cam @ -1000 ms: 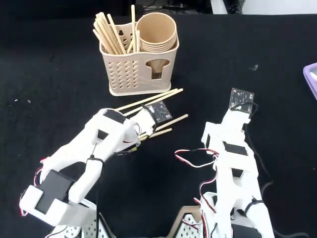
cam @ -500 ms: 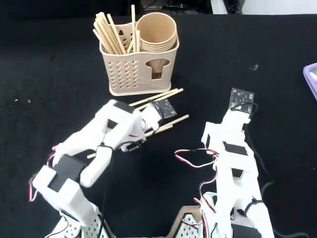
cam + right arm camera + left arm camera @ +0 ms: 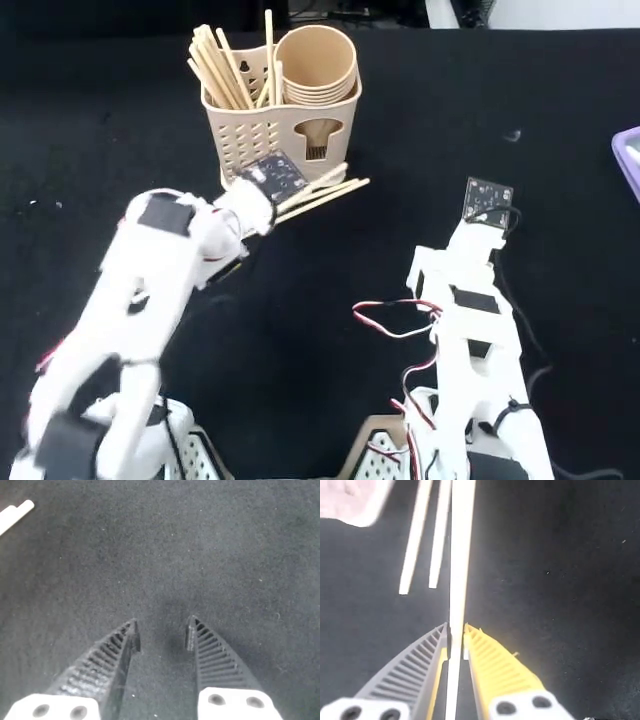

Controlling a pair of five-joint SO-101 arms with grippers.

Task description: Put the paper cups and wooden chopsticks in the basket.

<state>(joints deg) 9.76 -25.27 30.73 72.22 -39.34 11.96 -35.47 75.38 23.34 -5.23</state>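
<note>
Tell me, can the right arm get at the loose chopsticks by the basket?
Probably yes: the right end effector is open, and bare table lies before the loose chopsticks. The left end effector, holding two other chopsticks, crowds them.

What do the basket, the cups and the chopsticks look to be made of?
Basket: likely moulded plastic, beige and matte, with regular rows of slots in its wall.
Cups: seemingly brown paper with a dull finish and thin stacked rims.
Chopsticks: probably bare wood, pale and unvarnished; the grain cannot be made out.
</note>
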